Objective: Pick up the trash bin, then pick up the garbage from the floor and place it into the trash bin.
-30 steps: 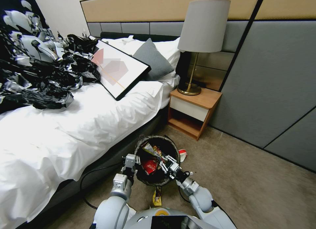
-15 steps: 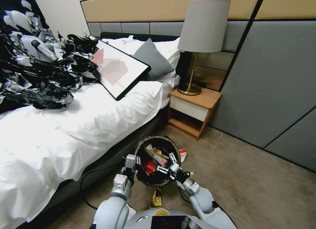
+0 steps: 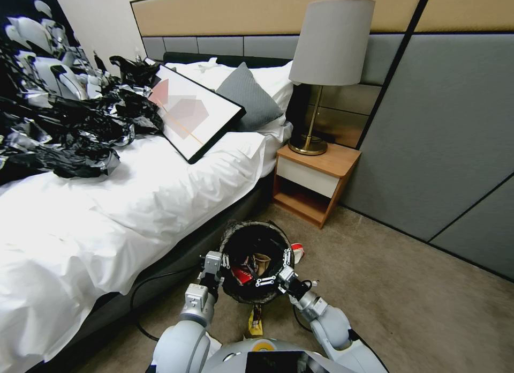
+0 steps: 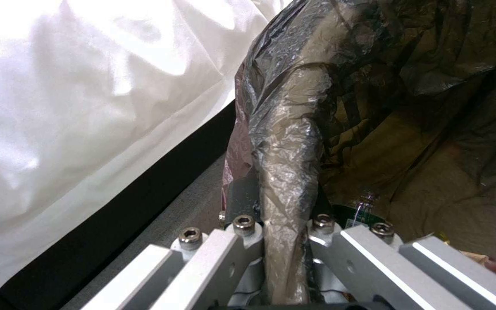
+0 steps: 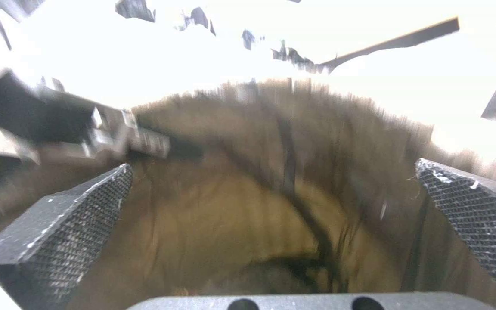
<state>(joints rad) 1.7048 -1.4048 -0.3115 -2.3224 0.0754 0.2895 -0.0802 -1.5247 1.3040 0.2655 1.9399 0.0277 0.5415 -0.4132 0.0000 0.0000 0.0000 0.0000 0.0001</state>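
Note:
The trash bin point(image 3: 235, 238), lined with a crinkled dark bag, stands on the carpet beside the bed. My left gripper point(image 3: 215, 265) is shut on its near-left rim; the left wrist view shows the fingers point(image 4: 242, 234) clamped on the bag-covered rim point(image 4: 287, 181). My right gripper point(image 3: 276, 270) hangs open over the bin's right side, its pads point(image 5: 70, 228) wide apart with nothing between them above the bin's inside point(image 5: 248, 215). Garbage lies in the bin: a red wrapper point(image 3: 243, 275) and a brown scrap point(image 3: 262, 260). A yellow packet point(image 3: 255, 320) and a red-and-white wrapper point(image 3: 297, 252) lie on the floor.
The bed point(image 3: 134, 201) with white sheets runs along the left, with a heap of black bags point(image 3: 69, 121) and a framed picture point(image 3: 193, 113) on it. A wooden nightstand point(image 3: 313, 183) with a lamp point(image 3: 326, 51) stands beyond the bin. A black cable point(image 3: 140, 292) lies on the carpet.
The yellow-and-red wrapper that hung at the right gripper over the bin has dropped inside. The right gripper has spread wider and shifted slightly back toward me. The left gripper kept its hold.

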